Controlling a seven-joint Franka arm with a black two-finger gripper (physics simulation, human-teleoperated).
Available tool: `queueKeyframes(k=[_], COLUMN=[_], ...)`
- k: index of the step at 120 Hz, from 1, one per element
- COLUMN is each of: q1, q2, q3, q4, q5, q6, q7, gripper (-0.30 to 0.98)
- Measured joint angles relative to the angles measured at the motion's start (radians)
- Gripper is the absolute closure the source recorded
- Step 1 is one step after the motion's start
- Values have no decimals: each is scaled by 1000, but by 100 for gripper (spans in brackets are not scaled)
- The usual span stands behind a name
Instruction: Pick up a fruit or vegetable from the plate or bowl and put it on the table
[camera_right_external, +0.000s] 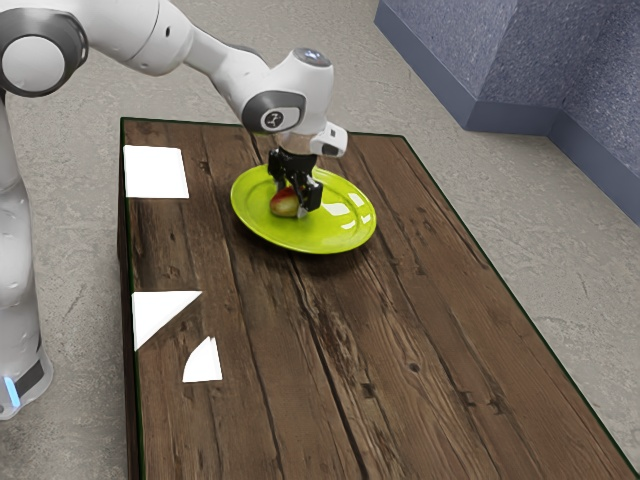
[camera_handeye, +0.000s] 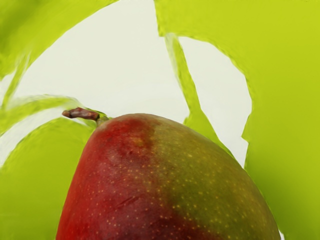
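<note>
one black two-finger end effector (camera_right_external: 293, 197) is at the upper center of the exterior frame, at the red-and-green mango (camera_right_external: 284, 205). clamping state: cannot be determined. the mango is over the round, glossy lime-green plate (camera_right_external: 270, 237); contact with the plate cannot be confirmed. the plate rests on the brown wooden worktop (camera_right_external: 400, 350). wrist view: mango at lower center, brown stem (camera_handeye: 82, 113) toward center left.

One mango (camera_handeye: 160, 185), one plate (camera_right_external: 310, 240) (one table (camera_right_external: 430, 330), too)

Mango (camera_right_external: 284, 204) on plate (camera_right_external: 300, 238), plate on table (camera_right_external: 400, 340).
</note>
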Motion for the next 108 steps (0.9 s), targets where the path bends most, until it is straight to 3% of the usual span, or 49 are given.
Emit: queueKeyframes(k=[12,21,42,58,79,100,108], q1=[1,-1,-40,-108,-191,-266,-283], q2=[-3,-6,-15,0,212,348,360], q3=[0,0,-2,-103,-176,-185,-188], q4=[0,1,35,208,455,549,552], q5=[6,9,15,21,21,23,14], q6=[4,6,12,16,44,125,147], q7=[-8,-15,-24,-33,-54,-75,-78], gripper=[37,29,29,29,29,30,18])
